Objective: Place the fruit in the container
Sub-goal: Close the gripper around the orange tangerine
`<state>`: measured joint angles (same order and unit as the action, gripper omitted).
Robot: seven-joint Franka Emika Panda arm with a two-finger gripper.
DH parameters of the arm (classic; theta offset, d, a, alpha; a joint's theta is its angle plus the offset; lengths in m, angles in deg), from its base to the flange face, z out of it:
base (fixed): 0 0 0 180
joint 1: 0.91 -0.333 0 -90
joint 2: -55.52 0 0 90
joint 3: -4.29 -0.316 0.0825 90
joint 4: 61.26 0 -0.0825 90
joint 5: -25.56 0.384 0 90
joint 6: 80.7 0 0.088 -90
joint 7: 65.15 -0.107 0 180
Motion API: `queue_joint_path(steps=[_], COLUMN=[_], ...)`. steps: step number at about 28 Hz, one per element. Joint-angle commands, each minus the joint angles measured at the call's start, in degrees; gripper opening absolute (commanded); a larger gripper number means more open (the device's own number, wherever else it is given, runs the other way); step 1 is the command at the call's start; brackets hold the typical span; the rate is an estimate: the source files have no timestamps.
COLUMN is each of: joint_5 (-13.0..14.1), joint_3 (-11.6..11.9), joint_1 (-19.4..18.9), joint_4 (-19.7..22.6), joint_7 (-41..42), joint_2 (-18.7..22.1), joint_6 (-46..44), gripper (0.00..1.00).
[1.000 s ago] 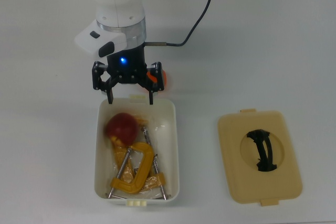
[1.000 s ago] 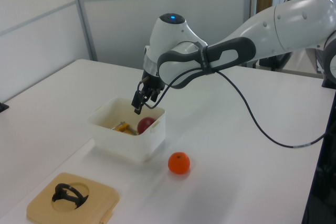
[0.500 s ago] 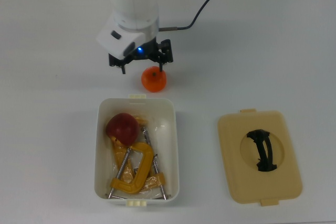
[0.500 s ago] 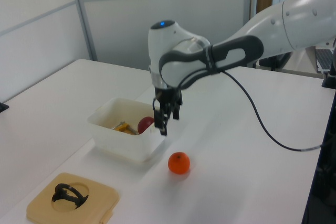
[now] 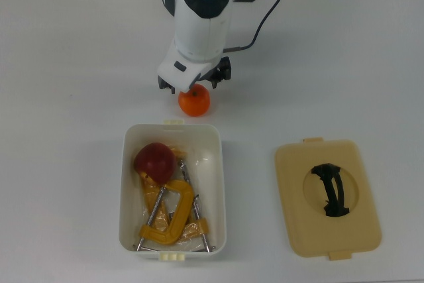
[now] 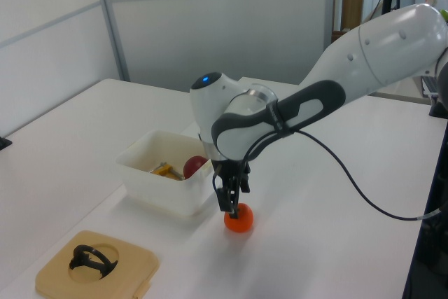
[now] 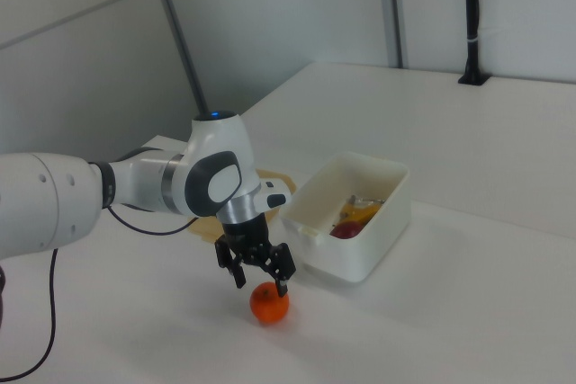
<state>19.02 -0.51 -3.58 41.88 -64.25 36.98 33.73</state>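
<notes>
From my remote station I see a wide white table (image 5: 344,51) that fills almost the whole top view. In the left view, grey-white wall panels with a metal post stand behind it in the upper left of the frame, and in the right view a dark pole rises at the upper right.

The white arm (image 6: 378,54) enters the left view from the upper right, bends down at the wrist with a blue light on it, and points its gripper (image 7: 256,274) straight down at the table. A black cable (image 6: 350,180) hangs from the arm in a loop.

The gripper hovers directly over the orange (image 7: 269,303), which lies on the table in the lower middle of the right view. Its fingers (image 7: 283,278) are spread apart, one on each side above the orange, and they hold nothing. I cannot tell if the tips already touch the orange.

In the top view the orange (image 5: 194,100) is in the upper middle, just beside the short end of the white container (image 5: 220,183) but outside it. The container stands in the lower left part of the frame. Inside it the red apple (image 5: 154,160) lies in the corner near the orange, together with yellow C-clamps (image 5: 171,211). A tan lid (image 5: 298,210) with a black handle (image 5: 330,190) lies flat at the lower right, well apart from the container.
</notes>
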Motion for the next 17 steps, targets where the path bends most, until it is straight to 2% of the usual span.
queue_joint_path(steps=[1,6,7,10,11,14,17], joint_5=[-3.04,-4.71,-4.98,-5.59,-5.59,-5.59,-5.33], joint_3=[0.32,0.32,0.32,0.32,0.32,0.32,0.32], joint_1=[-0.76,-0.94,-0.94,-1.46,-1.55,-1.55,-1.64], joint_4=[-0.04,-0.04,-0.04,-0.04,-0.04,-0.22,-0.31], joint_7=[0.69,0.51,0.51,0.60,0.60,0.60,0.60], joint_2=[-1.85,-3.17,-3.43,-3.52,-3.52,-3.43,-2.82], joint_6=[0.44,0.44,0.44,0.44,0.44,0.18,-0.17], gripper=[1.00,1.00,0.97,0.63,0.37,0.03,0.00])
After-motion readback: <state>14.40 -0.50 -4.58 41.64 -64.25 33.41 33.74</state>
